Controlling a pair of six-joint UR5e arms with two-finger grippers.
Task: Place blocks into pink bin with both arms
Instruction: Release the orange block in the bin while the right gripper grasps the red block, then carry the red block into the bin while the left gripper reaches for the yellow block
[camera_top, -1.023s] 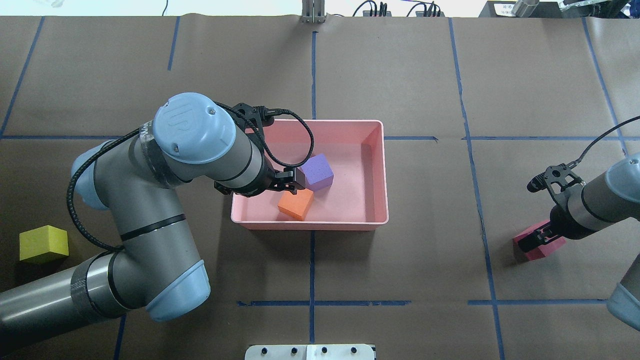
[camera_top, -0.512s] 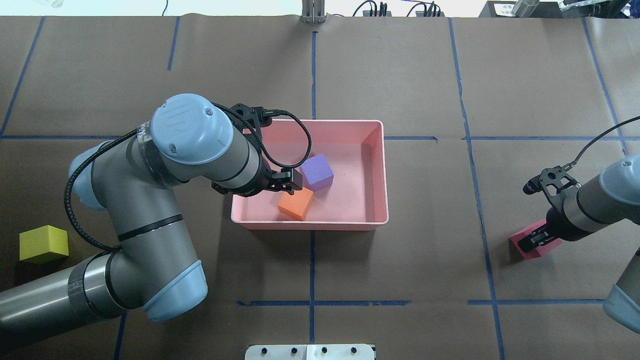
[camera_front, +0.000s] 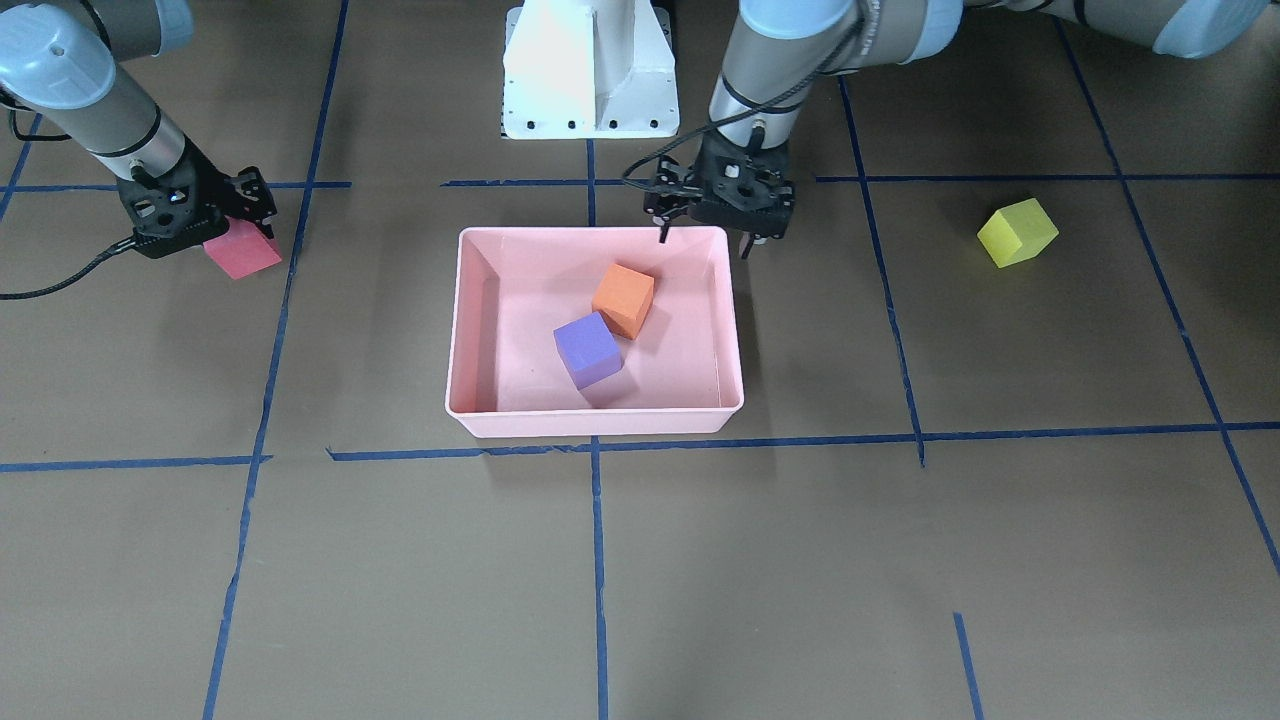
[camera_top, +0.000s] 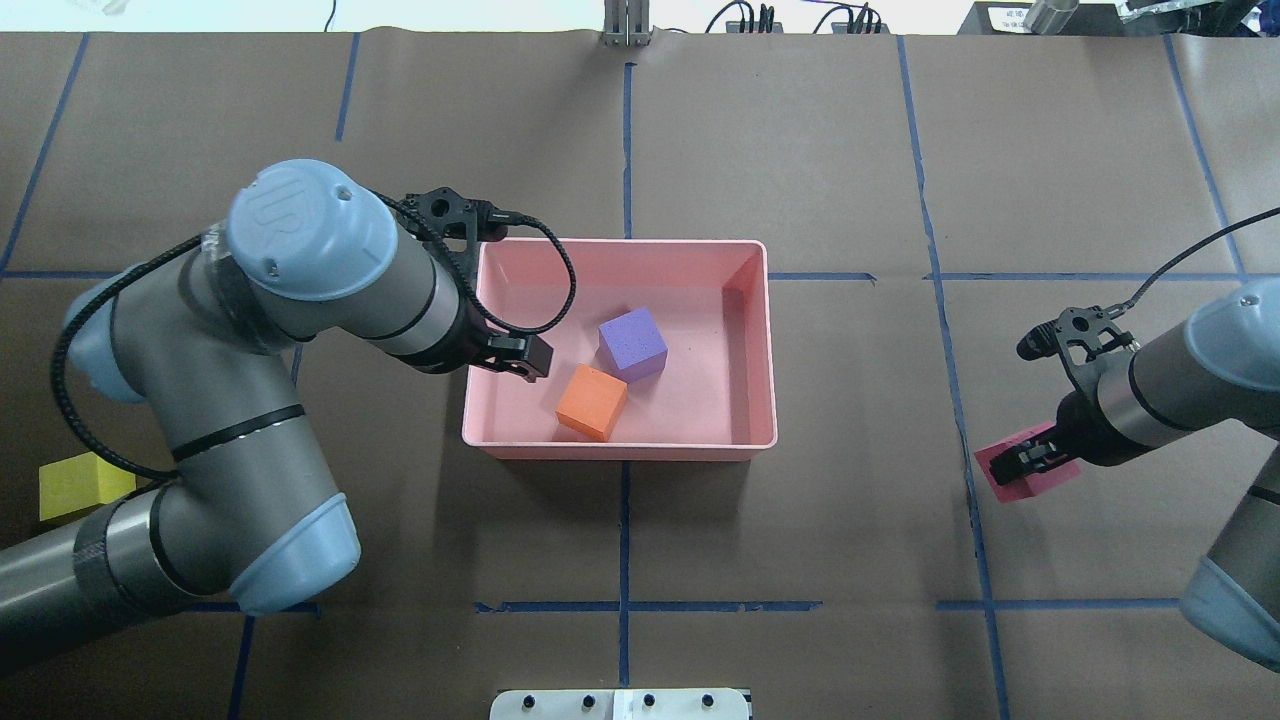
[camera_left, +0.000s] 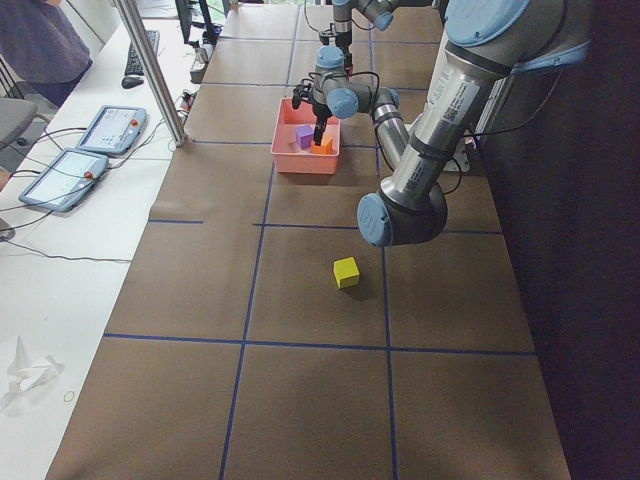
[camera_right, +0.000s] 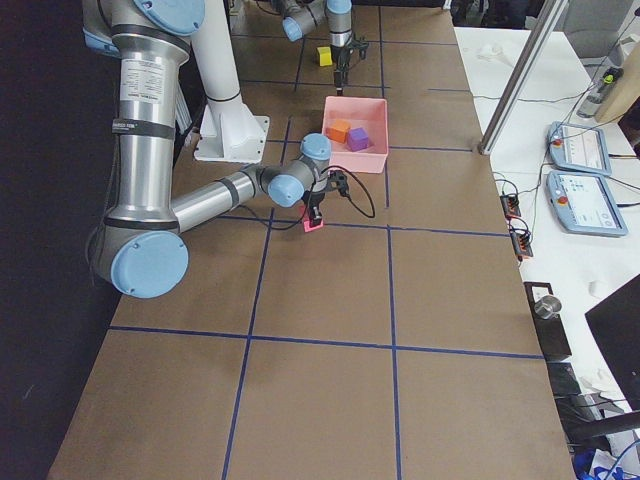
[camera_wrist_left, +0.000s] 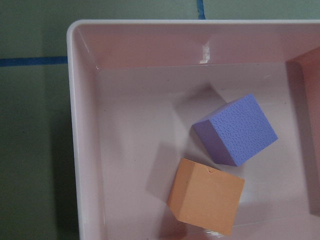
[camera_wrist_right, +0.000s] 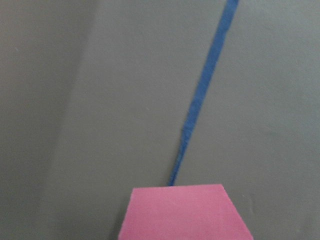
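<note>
Checking in with both arms over the brown tabletop (camera_top: 800, 550). My left tool (camera_front: 703, 240) hangs above the pink bin (camera_top: 771, 340), over the corner on my left side closest to my base. Its fingers are spread wide with nothing between them. Inside the bin are two cubes, the purple block (camera_top: 633, 343) and the orange block (camera_top: 592, 401). They sit roughly mid-bin, with the orange one a bit nearer to me. They're corner to corner, but honestly I can't tell if they actually touch. My left wrist cam looks straight down on both of them and none of my fingers show in it. Over on my right side, well away from the bin, my right tool (camera_top: 1018, 463) is clamped down on the red block (camera_front: 245, 252), with a finger on either side. That block is just beside one of the blue tape lines (camera_top: 968, 470). It looks a little tilted from the overhead cam, though I can't say for sure whether it's off the tabletop or resting on it. The right wrist cam only catches a pink-ish slab of it at the bottom edge. The yellow-green block (camera_front: 1017, 232) sits by itself out on my left, well apart from the bin. From overhead my left arm covers part of it.
</note>
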